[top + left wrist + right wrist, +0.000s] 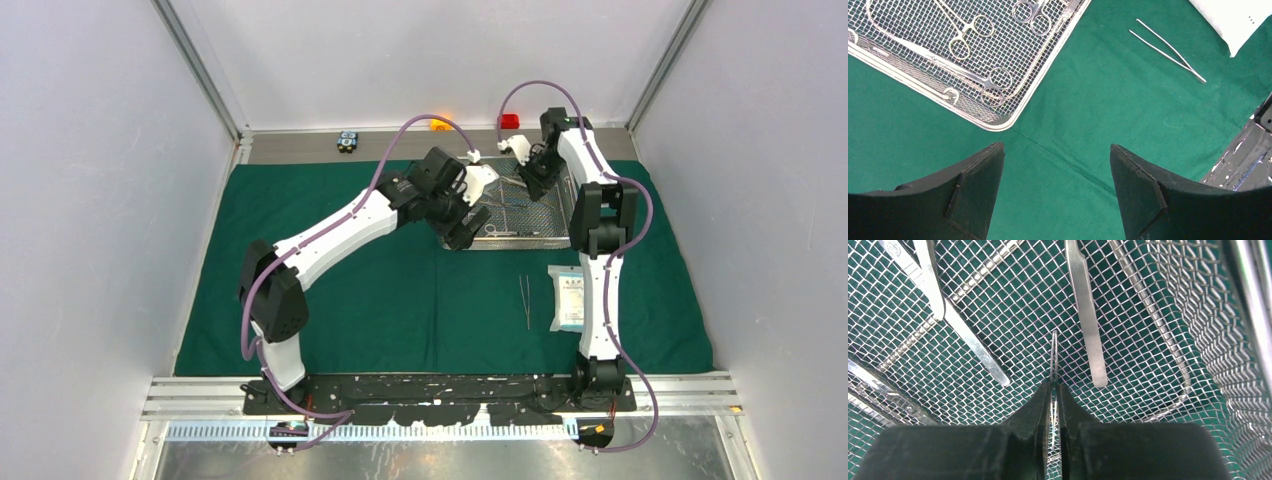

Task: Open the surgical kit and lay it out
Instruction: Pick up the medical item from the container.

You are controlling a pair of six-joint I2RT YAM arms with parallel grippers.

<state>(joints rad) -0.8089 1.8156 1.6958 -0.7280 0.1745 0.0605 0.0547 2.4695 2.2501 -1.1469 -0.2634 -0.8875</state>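
The dark green cloth (400, 300) lies spread flat, with the wire-mesh tray (520, 243) on its far middle. In the left wrist view ring-handled forceps (968, 35) and scissors (993, 85) lie in the tray (998, 125). A pair of tweezers (525, 300) and the white-blue packet (570, 298) lie on the cloth nearer me. My left gripper (1057, 150) hangs open over bare cloth by the tray's corner. My right gripper (1054, 386) is down in the tray, shut on thin pointed tweezers (1053, 355). Flat steel scalpel handles lie beside it.
Small orange (440, 124), red (510, 121) and black-blue (347, 141) blocks sit on the grey strip behind the cloth. Walls close in the left, right and back. The right arm's base (1248, 155) shows at the edge of the left wrist view.
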